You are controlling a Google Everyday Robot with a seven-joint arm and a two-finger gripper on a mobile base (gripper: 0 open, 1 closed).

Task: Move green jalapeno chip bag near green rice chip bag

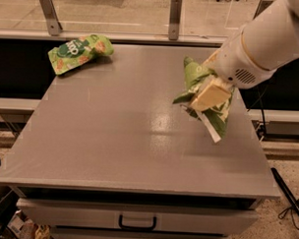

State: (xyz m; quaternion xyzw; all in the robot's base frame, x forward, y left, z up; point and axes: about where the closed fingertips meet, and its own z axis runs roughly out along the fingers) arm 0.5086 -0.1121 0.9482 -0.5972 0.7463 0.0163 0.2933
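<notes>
The green jalapeno chip bag (196, 79) is olive-green with white edges, crumpled and held up above the right part of the grey table (114, 135). My gripper (209, 94) is shut on it, with a tan finger pad across the bag's middle. The white arm (263, 44) comes in from the upper right. The green rice chip bag (78, 51), bright lime-green with a dark round logo, lies at the table's far left corner, well apart from the held bag.
A rail with metal posts (175, 16) runs behind the table's back edge. A drawer with a dark handle (137, 223) sits below the front edge. Cables (289, 205) lie on the floor at the right.
</notes>
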